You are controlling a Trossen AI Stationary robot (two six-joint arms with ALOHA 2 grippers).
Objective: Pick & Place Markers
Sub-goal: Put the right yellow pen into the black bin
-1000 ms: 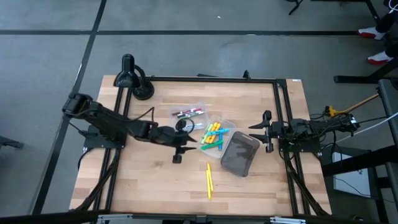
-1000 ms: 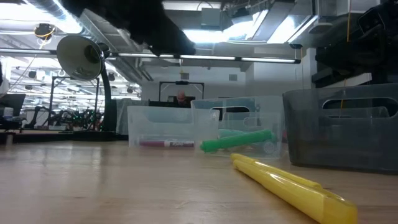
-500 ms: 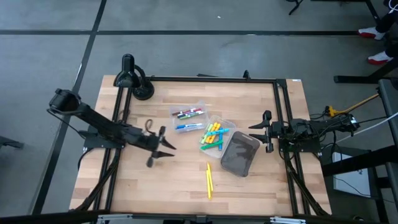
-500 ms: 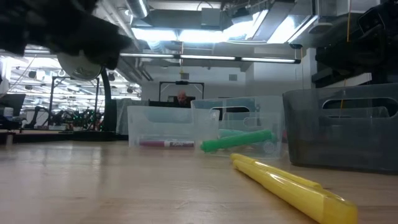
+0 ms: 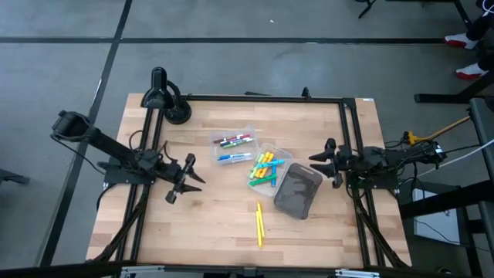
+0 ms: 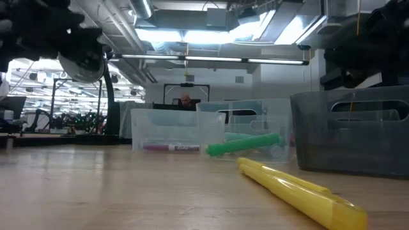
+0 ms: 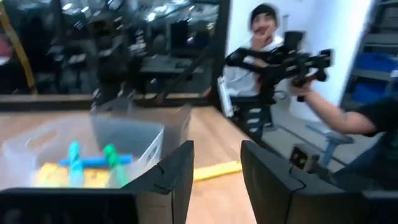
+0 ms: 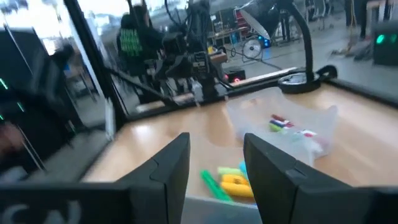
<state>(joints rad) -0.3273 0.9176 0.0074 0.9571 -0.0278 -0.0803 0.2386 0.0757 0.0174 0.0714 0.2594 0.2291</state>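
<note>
Two yellow markers (image 5: pixel 259 222) lie side by side on the bare wood near the table's front; the low view shows one (image 6: pixel 294 191) close up. One clear tray (image 5: pixel 234 147) holds red, green and blue markers. A second clear tray (image 5: pixel 265 171) holds yellow, green and blue ones. My left gripper (image 5: pixel 185 179) is open and empty, left of the trays, pointing toward them. Its wrist view (image 7: pixel 214 180) looks at the yellow marker (image 7: pixel 214 169). My right gripper (image 5: pixel 324 162) is open and empty, right of the bin. Its wrist view (image 8: pixel 217 163) faces the trays.
A dark grey bin (image 5: pixel 298 190) sits just right of the marker trays, tilted on the table. A black desk lamp (image 5: pixel 164 96) stands at the far left corner. A person (image 7: pixel 267 43) is beyond the table's right side. Bare wood lies in front of the left gripper.
My left gripper has drawn back from over the clear trays toward the table's left edge, the arm folding back with it. A blue marker now shows in the tray where the gripper stood. The right arm has stayed in place.
</note>
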